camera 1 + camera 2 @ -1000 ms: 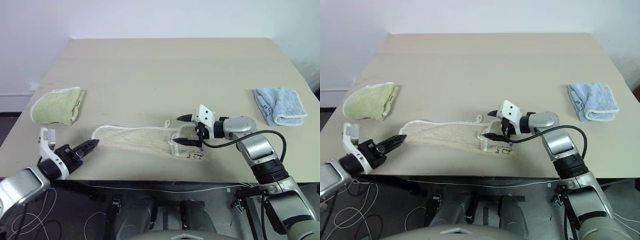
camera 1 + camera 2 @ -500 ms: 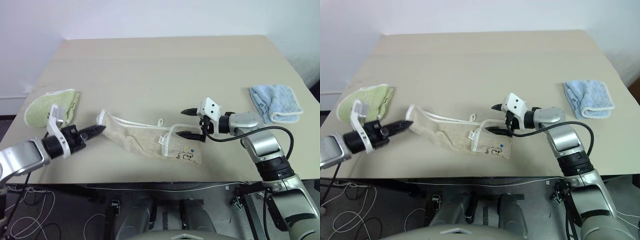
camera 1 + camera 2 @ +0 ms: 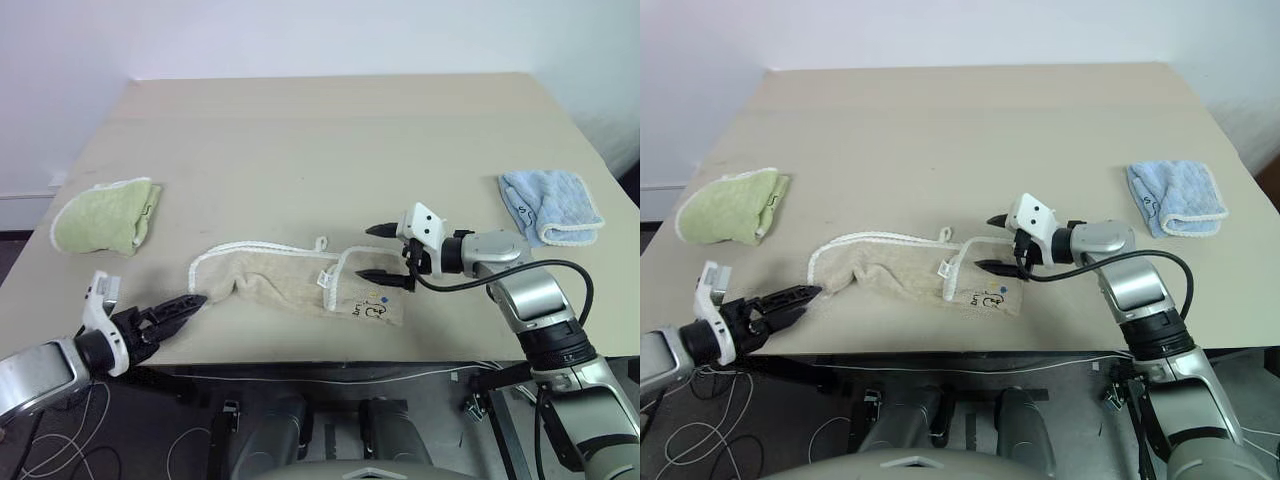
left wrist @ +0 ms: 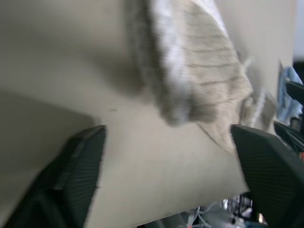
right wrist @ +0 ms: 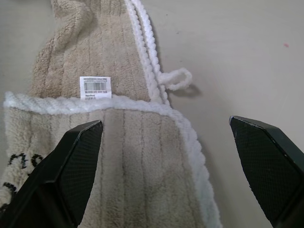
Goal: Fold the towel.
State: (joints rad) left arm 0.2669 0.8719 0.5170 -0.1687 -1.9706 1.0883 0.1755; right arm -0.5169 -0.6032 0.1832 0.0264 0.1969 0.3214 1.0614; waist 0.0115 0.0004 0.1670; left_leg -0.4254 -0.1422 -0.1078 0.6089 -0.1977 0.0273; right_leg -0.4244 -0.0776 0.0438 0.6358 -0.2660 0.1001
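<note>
Towel [image 3: 300, 280] lies half-folded at the lower centre of the frame, both the left gripper [image 3: 183, 306] and the right gripper [image 3: 385, 252] wide open beside it, probably to regrasp.

A beige table [image 3: 330, 140] is seen carrying three cloths. The tan towel [image 3: 290, 283] is laid crumpled along the table's near edge. A folded light green towel [image 3: 105, 214] is placed well to its left, and a folded light blue towel [image 3: 553, 205] well to its right.
</note>
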